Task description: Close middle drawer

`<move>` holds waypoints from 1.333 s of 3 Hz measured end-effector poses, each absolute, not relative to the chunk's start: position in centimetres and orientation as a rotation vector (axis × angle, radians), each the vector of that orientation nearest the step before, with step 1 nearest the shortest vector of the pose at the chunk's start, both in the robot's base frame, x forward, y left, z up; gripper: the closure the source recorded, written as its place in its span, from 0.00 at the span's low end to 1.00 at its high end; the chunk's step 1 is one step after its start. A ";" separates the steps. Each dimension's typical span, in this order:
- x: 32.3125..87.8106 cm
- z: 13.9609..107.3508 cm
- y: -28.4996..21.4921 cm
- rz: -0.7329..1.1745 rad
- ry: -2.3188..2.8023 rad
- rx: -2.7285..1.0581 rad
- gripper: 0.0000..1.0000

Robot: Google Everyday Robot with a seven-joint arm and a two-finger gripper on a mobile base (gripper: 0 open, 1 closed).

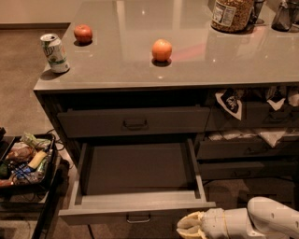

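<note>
The middle drawer point(135, 212) is pulled far out of the grey cabinet, its long empty box open to view and its low front panel with a small metal loop handle point(138, 218) near the bottom edge. My gripper point(186, 228), cream-coloured, reaches in from the bottom right and sits just below and in front of the right end of the drawer's front panel. Above it, the top drawer point(133, 121) with a taller front is pushed in.
On the countertop point(187, 51) stand a soda can point(55, 52), two round red-orange fruits point(161, 50) and a jar point(232, 14). Right-hand drawers point(252, 149) hang out with cloths. A black tray of snacks point(23, 161) stands at the left.
</note>
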State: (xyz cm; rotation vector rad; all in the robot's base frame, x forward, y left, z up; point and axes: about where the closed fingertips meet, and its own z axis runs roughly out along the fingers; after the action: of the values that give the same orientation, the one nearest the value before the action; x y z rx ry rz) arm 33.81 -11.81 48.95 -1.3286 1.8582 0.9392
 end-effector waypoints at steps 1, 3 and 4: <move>33.8 48.9 -11.8 0.939 1.858 -1.329 0.89; 33.9 49.4 -12.3 0.927 1.824 -1.376 1.00; 35.0 50.2 -12.4 0.886 1.683 -1.373 1.00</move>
State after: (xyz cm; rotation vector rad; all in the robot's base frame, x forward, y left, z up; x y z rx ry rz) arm 34.96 -12.35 50.20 -1.3728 1.6833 0.8864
